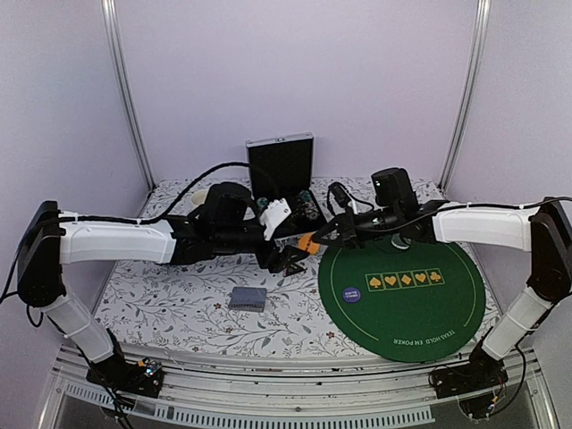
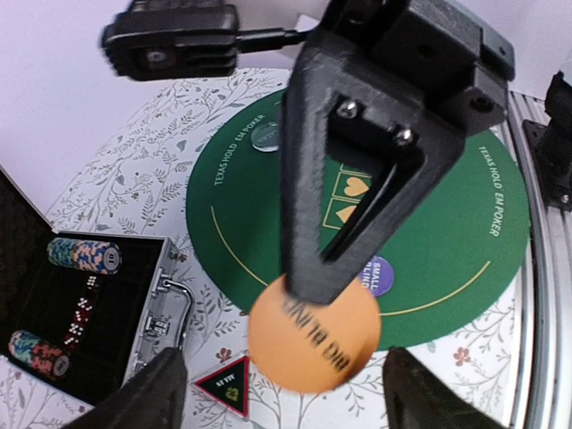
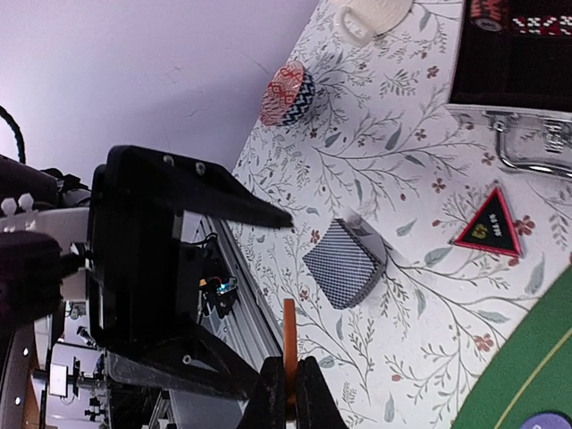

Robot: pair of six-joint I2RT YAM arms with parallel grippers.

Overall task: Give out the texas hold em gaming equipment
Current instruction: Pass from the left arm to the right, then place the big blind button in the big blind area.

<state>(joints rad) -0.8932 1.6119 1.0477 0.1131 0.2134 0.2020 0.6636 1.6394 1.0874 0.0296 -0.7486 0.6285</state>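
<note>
Orange BIG BLIND button disc [image 2: 313, 344] pinched by one edge in the right pincer [image 3: 289, 371], fingers pressed together on it, printed face turned toward the left wrist. Left pincer [image 2: 284, 366] spread apart around it, one finger to each side of the disc, neither touching.

Both forearms stretched low and nearly level over the desk [image 1: 161, 304], pointing inward. Wrists meeting tip to tip near the left rim of the green poker mat [image 1: 402, 304]. Left arm reaching rightward, right arm reaching leftward, elbows out near the side walls.

Just under the left pincer, flat on the desk: dark triangular marker [image 2: 228, 386]. Nearer the bases than the right pincer's tips, on the mat: purple SMALL BLIND disc [image 2: 380, 273]. Below the left pincer and nearer the bases, apart from both pincers: deck of blue-grey-backed cards [image 1: 248, 298]. Off to the far side of the left pincer: open case [image 2: 165, 299] holding chip stacks [image 2: 85, 255] and dice [image 2: 80, 313].
</note>
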